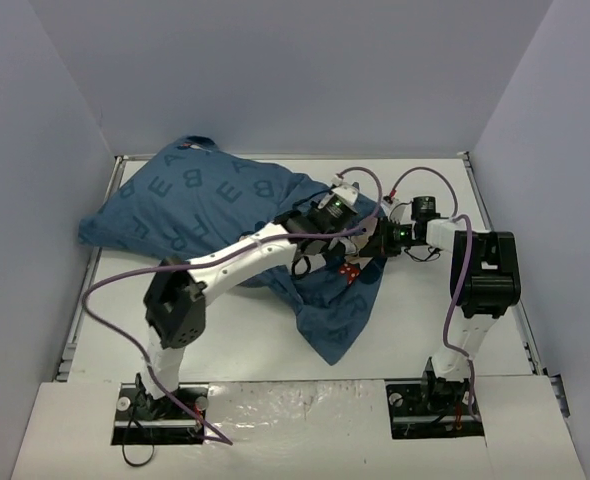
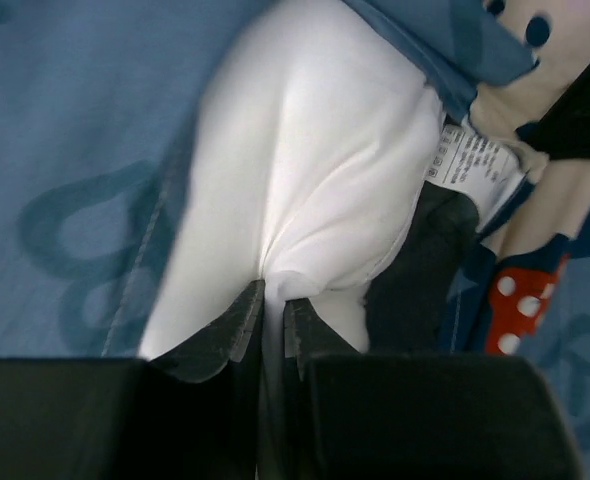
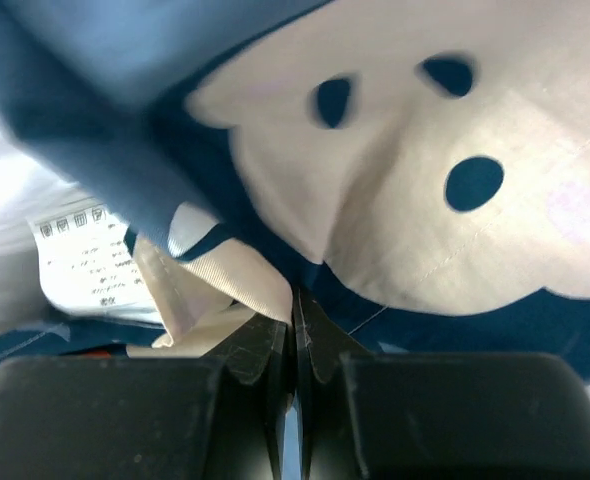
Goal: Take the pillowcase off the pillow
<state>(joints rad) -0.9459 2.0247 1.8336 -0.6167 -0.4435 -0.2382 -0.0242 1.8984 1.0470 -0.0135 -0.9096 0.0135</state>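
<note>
The pillowcase is clenched in the right jaws at a fold by the mouse face. Only the left wrist view shows the left jaws pinching the white pillow. Overhead, the pillowcase lies lengthwise from far left to near centre of the worktop.

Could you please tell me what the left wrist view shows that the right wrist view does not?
Only left wrist: the left gripper pinching the white pillow. Only right wrist: the right gripper shut on the pillowcase by the cream mouse face. Both: the pillowcase, that mouse face and the white care label.
</note>
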